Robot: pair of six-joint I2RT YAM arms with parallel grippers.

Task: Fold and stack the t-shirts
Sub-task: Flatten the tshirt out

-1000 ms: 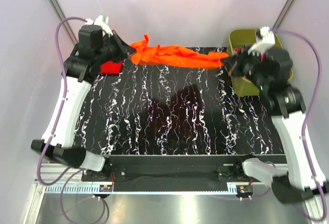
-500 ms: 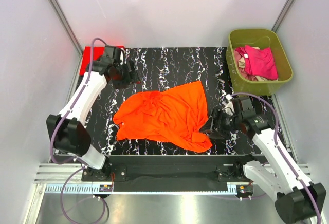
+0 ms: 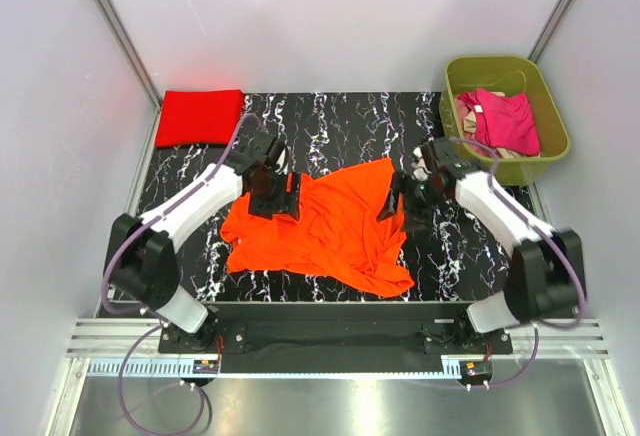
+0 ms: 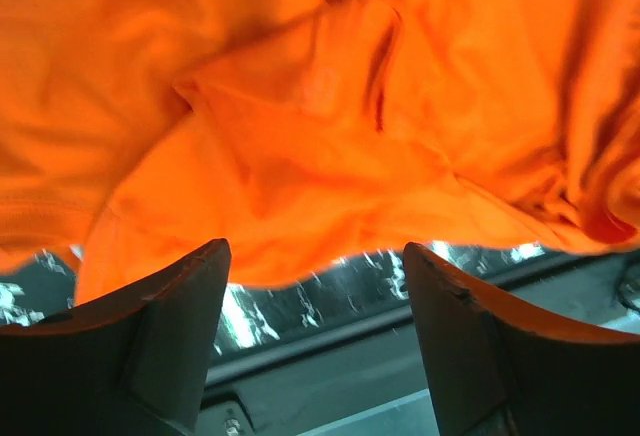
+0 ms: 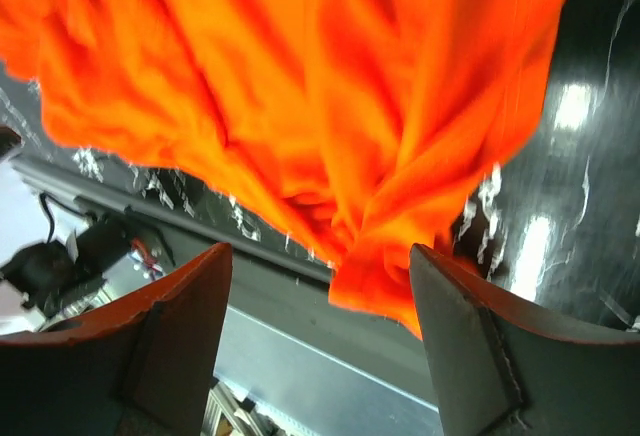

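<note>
1. Both arms have swung in toward the orange shirt since half a second ago: the left one has left the far-left corner, the right one has come up from the near right edge, and the shirt itself lies as it did.
2. Far left, the red t-shirt (image 3: 200, 116) sits folded flat at the back corner of the table (image 3: 340, 116), now fully uncovered.
3. The left gripper (image 3: 278, 199) hangs over the orange shirt's upper left edge, its jaws spread with nothing between them. The cloth there is hidden beneath it from above, and I cannot tell whether the fingers (image 4: 160, 336) touch the fabric.
4. The orange t-shirt (image 3: 335, 226) lies spread and rumpled mid-table. Both wrist views cut it off, showing only wrinkles.
5. The right gripper (image 3: 395, 201) is at the shirt's right edge, released, jaws wide apart. From above its dark fingers blur into the black table.
6. Far right, the olive tub (image 3: 450, 126) holds the magenta t-shirt (image 3: 505, 121), bunched up. Only a sliver of beige cloth (image 3: 515, 154) shows beneath it.
</note>
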